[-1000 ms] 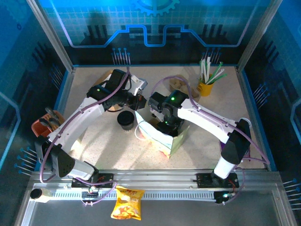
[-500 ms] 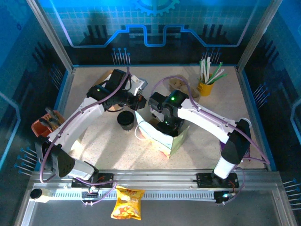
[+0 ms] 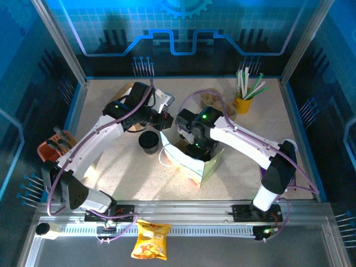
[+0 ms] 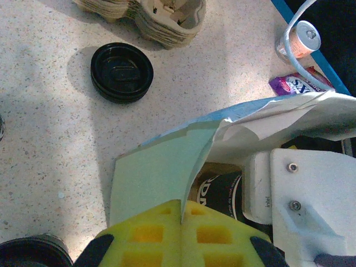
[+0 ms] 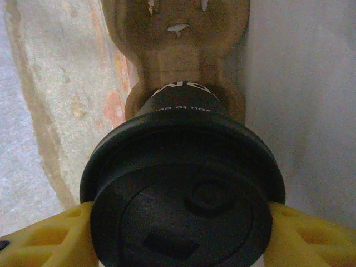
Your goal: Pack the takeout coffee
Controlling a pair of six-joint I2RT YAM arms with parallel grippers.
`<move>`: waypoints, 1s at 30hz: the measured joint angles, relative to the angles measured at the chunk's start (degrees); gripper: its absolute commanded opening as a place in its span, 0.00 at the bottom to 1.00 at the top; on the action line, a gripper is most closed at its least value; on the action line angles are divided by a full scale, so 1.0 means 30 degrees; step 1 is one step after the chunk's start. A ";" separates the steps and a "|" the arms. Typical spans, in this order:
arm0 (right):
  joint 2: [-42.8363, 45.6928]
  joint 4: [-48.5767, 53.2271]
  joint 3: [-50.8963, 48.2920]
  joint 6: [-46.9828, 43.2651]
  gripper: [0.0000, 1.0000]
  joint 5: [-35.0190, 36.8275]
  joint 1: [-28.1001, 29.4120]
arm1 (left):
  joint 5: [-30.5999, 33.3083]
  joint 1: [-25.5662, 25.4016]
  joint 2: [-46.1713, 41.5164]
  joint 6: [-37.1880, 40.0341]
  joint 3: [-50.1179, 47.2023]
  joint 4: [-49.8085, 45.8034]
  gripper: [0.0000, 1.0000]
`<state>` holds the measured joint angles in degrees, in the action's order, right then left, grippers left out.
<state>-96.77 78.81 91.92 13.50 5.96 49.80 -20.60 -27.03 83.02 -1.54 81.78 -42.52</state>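
The right gripper (image 5: 183, 236) is clamping the lidded coffee cup (image 5: 183, 183) at frame centre, inside the paper bag (image 4: 161, 172), above a pulp carrier (image 5: 181, 33). The left gripper (image 4: 181, 239) is pinching the bag edge. Placement is under way; next, seating the cup calls for a straight descent.

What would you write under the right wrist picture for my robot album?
Right gripper clamps the lidded takeout coffee at a cardboard cup carrier inside the paper bag.
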 measured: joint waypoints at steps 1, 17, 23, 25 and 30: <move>0.0000 0.0000 0.0000 -0.0015 0.38 0.0000 0.0000 | 0.0000 0.0000 0.0000 -0.0007 0.0000 0.0000 0.00; 0.0000 0.0036 -0.0102 -0.0160 0.38 -0.0015 -0.0044 | 0.0073 0.0000 -0.0022 0.0000 -0.0087 0.0131 0.00; 0.0000 0.0036 -0.0109 -0.0168 0.37 -0.0095 -0.0124 | 0.0073 0.0000 -0.0022 -0.0007 -0.0087 0.0131 0.00; 0.0000 0.0036 -0.0109 -0.0197 0.37 -0.0124 -0.0124 | 0.0073 0.0000 -0.0022 0.0000 -0.0087 0.0131 0.00; 0.0000 0.0036 -0.0109 -0.0226 0.37 -0.0124 -0.0124 | 0.0073 0.0000 -0.0022 0.0000 -0.0087 0.0131 0.00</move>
<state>-96.77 78.91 91.59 12.82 5.58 49.43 -20.38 -27.03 82.96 -1.54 81.52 -42.13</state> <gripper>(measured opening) 0.638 0.062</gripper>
